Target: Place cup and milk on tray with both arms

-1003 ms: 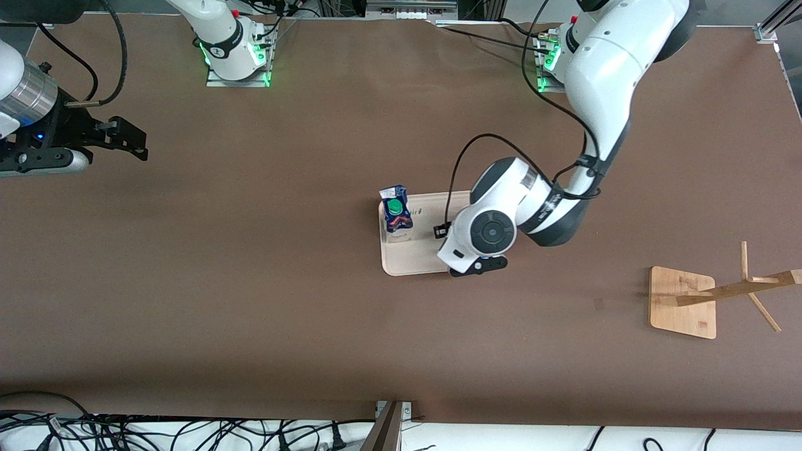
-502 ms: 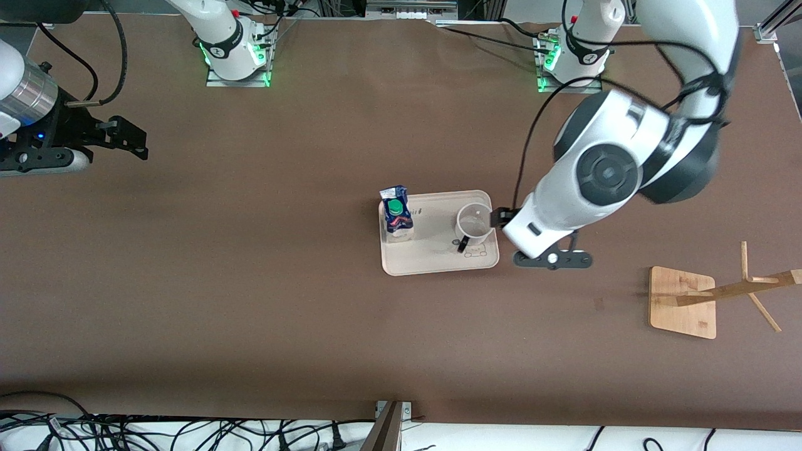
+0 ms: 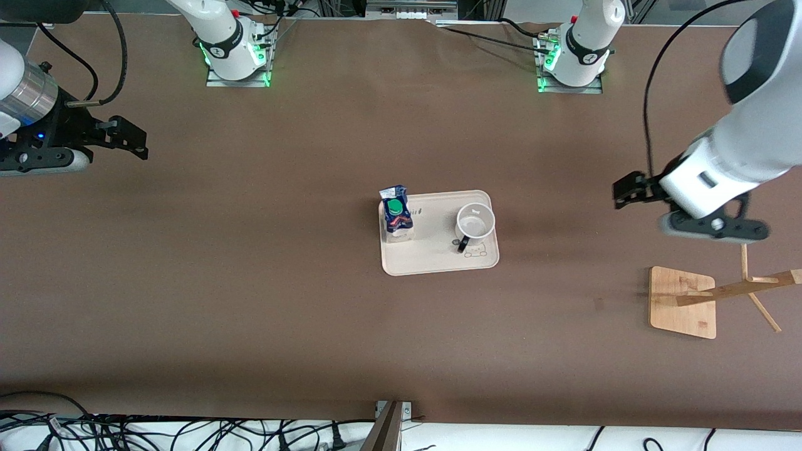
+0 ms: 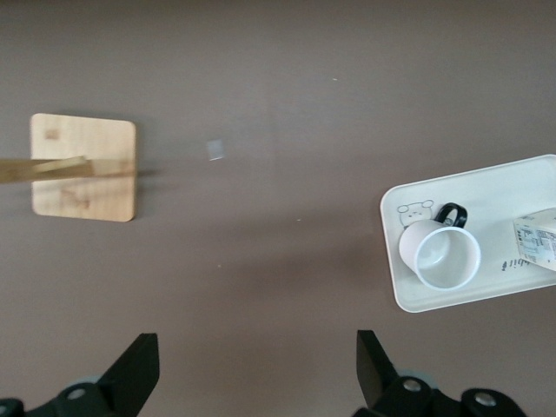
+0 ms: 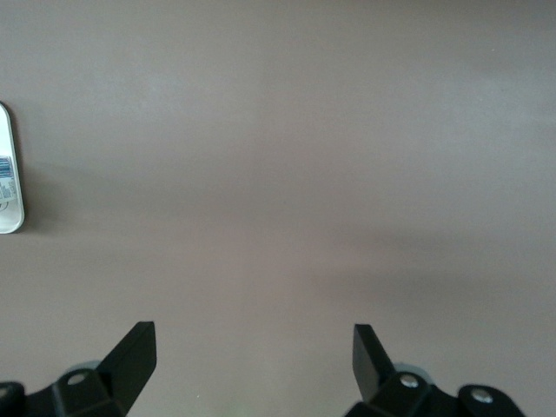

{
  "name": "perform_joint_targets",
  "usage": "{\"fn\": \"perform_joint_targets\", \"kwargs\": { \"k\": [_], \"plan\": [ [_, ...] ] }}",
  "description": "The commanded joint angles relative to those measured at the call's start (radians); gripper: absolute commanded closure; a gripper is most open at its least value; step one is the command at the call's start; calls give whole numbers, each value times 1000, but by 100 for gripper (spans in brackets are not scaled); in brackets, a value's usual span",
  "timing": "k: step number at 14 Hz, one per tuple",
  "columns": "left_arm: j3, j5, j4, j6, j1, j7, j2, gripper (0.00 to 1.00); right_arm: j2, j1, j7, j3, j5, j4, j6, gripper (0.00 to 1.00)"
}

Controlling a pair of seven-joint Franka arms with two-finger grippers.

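Fingers (image 4: 139,369) of the left gripper (image 4: 256,373) spread wide with nothing between them, up in the air over bare brown table (image 3: 250,300) toward the left arm's end, beside the square bamboo rack base (image 3: 682,302). Fingers (image 5: 135,352) of the right gripper (image 5: 252,360) likewise spread and empty, hanging over bare table at the right arm's end, waiting. Well apart from both: the flat cream-white rounded tray (image 3: 432,263) mid-table, carrying the white ceramic mug with black loop handle (image 3: 474,224) at its end toward the left arm and the small dark-blue and white carton with round green cap (image 3: 396,213) at its end toward the right arm, both upright, not touching each other. Shown by the left wrist view: the bunny drawing on the tray beside the mug (image 4: 440,254), and the mug's empty inside. Caught by the right wrist view: merely a sliver of tray rim (image 5: 9,174) and part of the carton's printed side. Against half a second ago: left gripper gone from just beside the tray's edge to near the rack; mug, carton and tray unmoved.
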Motion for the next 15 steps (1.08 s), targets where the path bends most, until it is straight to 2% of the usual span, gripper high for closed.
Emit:
{"fn": "perform_joint_targets", "kwargs": {
  "k": [1, 4, 8, 15],
  "plan": [
    [99, -21, -256, 115, -52, 85, -214, 0, -7, -8, -2, 8, -8, 8, -18, 0],
    [169, -24, -258, 149, -68, 85, -224, 0, -7, -8, -2, 8, -8, 9, -18, 0],
    [169, -18, -301, 155, -82, 95, -222, 0, -7, -8, -2, 5, -8, 9, -33, 0],
    [164, 3, -294, 151, -83, 93, -222, 0, -7, -8, -1, 5, -8, 9, -33, 0]
  ]
}}
